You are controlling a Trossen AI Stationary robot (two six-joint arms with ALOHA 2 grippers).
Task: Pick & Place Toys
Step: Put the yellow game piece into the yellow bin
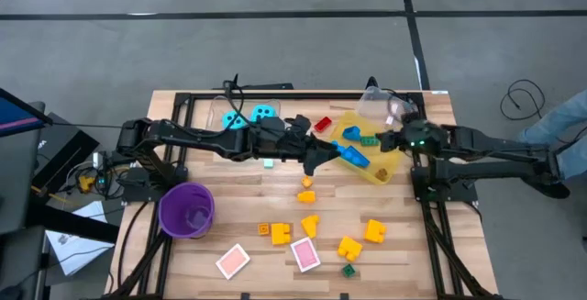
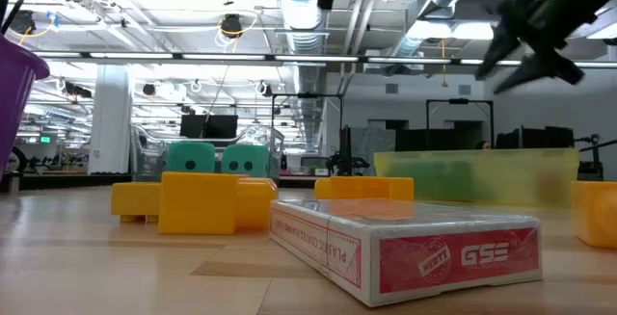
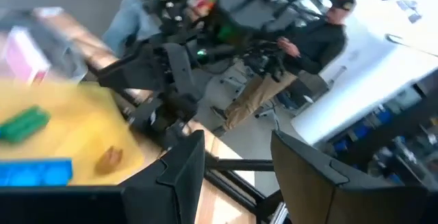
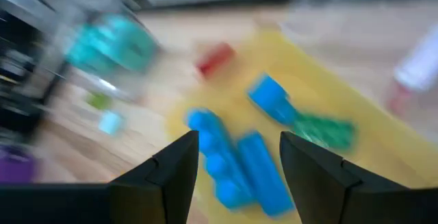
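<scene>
Yellow bricks (image 1: 309, 225) and orange bricks (image 1: 305, 194), a small green brick (image 1: 348, 269) and two pink cards (image 1: 305, 254) lie on the table's near half. Two cyan dice (image 1: 249, 116) and a red brick (image 1: 322, 124) lie at the far side. Blue bricks (image 4: 236, 166) and a green brick (image 4: 325, 131) lie in the yellow bin (image 1: 385, 167). My left gripper (image 1: 323, 158) is open and empty at the bin's left edge; its fingers also show in the left wrist view (image 3: 236, 142). My right gripper (image 1: 383, 140) is open and empty above the bin, by the green brick's right end.
A purple cup (image 1: 186, 210) stands at the near left. A clear plastic piece (image 1: 381, 105) lies by the bin's far corner. In the low view a card box (image 2: 415, 248) lies close to the camera. A person (image 3: 308, 53) stands beyond the table's right side.
</scene>
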